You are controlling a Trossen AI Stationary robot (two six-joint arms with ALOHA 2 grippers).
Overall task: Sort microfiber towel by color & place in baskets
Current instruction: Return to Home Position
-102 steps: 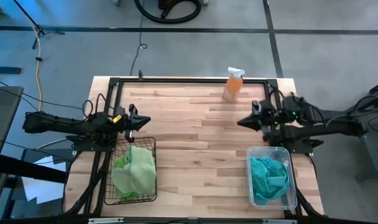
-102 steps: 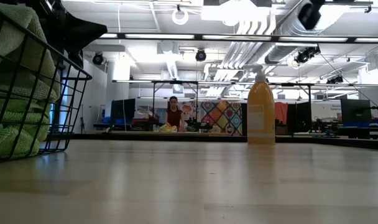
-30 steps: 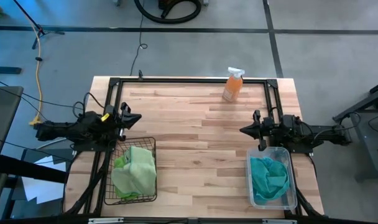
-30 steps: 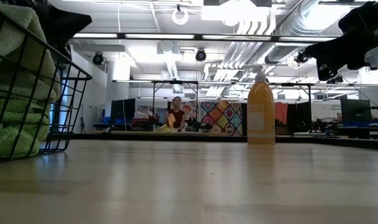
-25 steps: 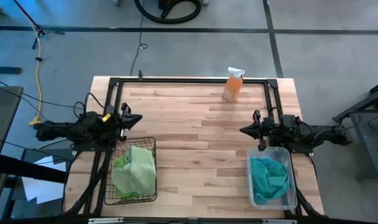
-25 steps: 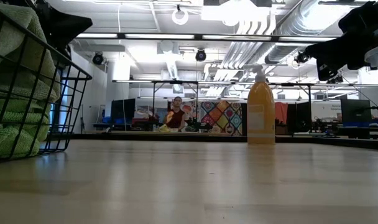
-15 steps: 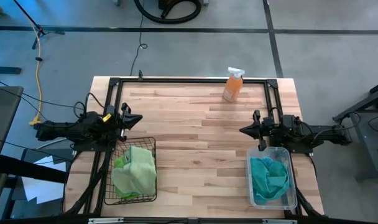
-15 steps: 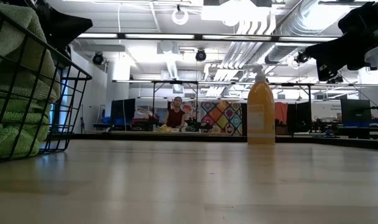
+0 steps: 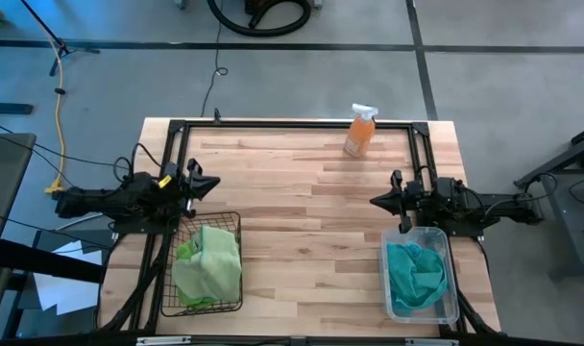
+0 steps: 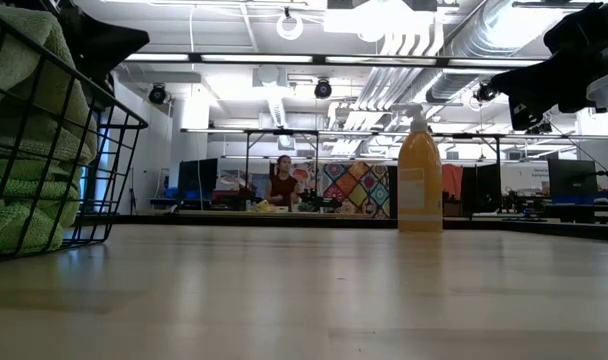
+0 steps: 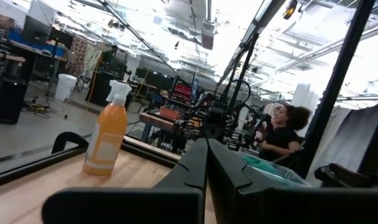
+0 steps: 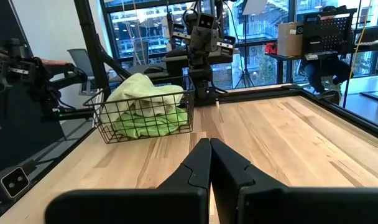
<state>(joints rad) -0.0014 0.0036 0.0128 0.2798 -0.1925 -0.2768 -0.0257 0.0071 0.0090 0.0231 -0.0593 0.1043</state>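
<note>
Fuzzy green towels (image 9: 207,264) are kept in the black wire basket (image 9: 215,214), blue towels (image 9: 414,274) in the clear plastic basket (image 9: 454,288). Left claw (image 9: 213,183) and right claw (image 9: 374,201) are squeezed shut.

No readable text shows on the spray bottle (image 9: 359,135), wire basket (image 9: 231,301) or clear bin (image 9: 452,281).

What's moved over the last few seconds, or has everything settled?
The left gripper barely moved, and the right gripper settled closer to the clear bin. Neither took or released anything. Green towels, wire basket, blue towel and spray bottle stayed put.
</note>
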